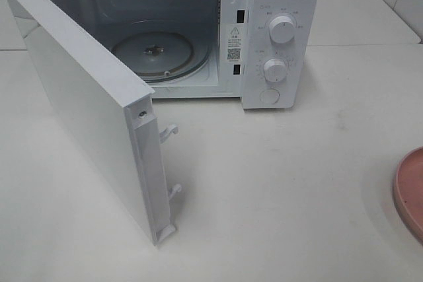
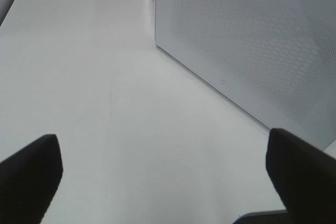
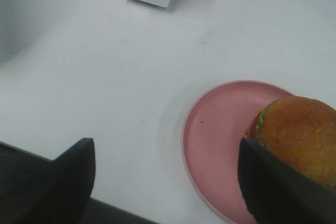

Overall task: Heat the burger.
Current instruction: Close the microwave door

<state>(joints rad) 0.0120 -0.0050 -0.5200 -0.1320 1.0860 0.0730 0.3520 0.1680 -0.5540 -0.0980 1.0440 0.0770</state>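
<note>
Burger first: the glossy golden-brown domed burger (image 3: 299, 135), with a frill of green lettuce and a bit of red at its edge, sits on the flat round pink plate (image 3: 220, 145), toward the side of the plate away from the microwave. The right hand (image 3: 163, 182) hovers above the white desk (image 3: 105, 77) with its two dark fingers (image 3: 71, 182) spread wide and holding nothing; one fingertip hangs just in front of the burger in the right wrist view (whether it touches the bun I cannot tell), the other is well apart from it over bare desk.

From the high camera only the rim of the pink plate (image 1: 406, 189) shows at the right edge, and the burger is out of frame there. The boxy white microwave oven (image 1: 277, 37) stands at the back of the desk with its white door (image 1: 86, 110) swung fully open, showing the round glass turntable (image 1: 155, 54) inside.

The left hand (image 2: 163, 177) is also released, fingers far apart, near the outer face of the open door.
</note>
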